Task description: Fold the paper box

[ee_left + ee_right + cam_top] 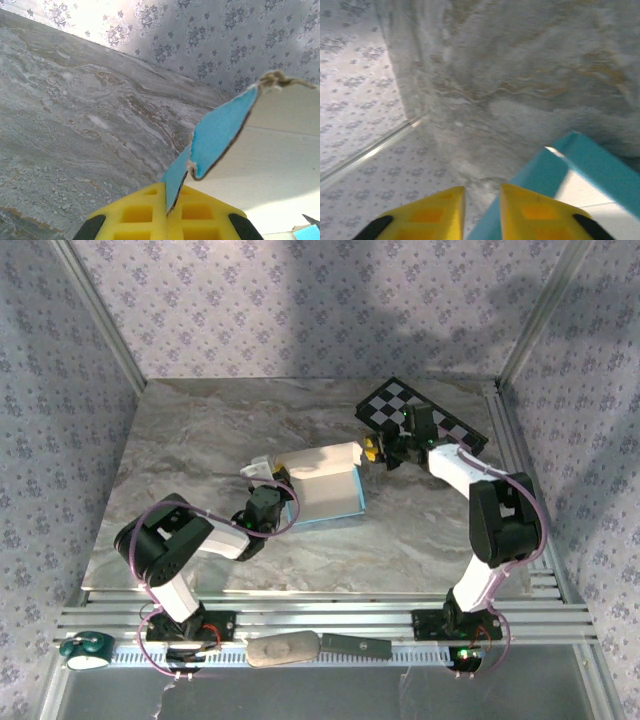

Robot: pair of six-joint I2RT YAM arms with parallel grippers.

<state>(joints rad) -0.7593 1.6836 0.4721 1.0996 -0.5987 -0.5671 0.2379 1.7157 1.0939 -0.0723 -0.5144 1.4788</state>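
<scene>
The paper box point(327, 496) lies mid-table, white inside with turquoise edges and its flaps partly raised. My left gripper point(262, 483) is at the box's left end. In the left wrist view its yellow fingers point(171, 192) are shut on the thin edge of a turquoise flap point(225, 130), which curls up and to the right. My right gripper point(374, 449) is at the box's upper right end. In the right wrist view it point(482, 192) stands open with a narrow gap showing marble, and the turquoise wall of the box point(600, 165) runs along its right finger.
A black-and-white checkerboard point(420, 412) lies at the back right, just behind the right wrist. A tape roll point(85, 650) and two flat tools point(283, 649) rest on the front rail. Patterned walls with metal posts close in the table.
</scene>
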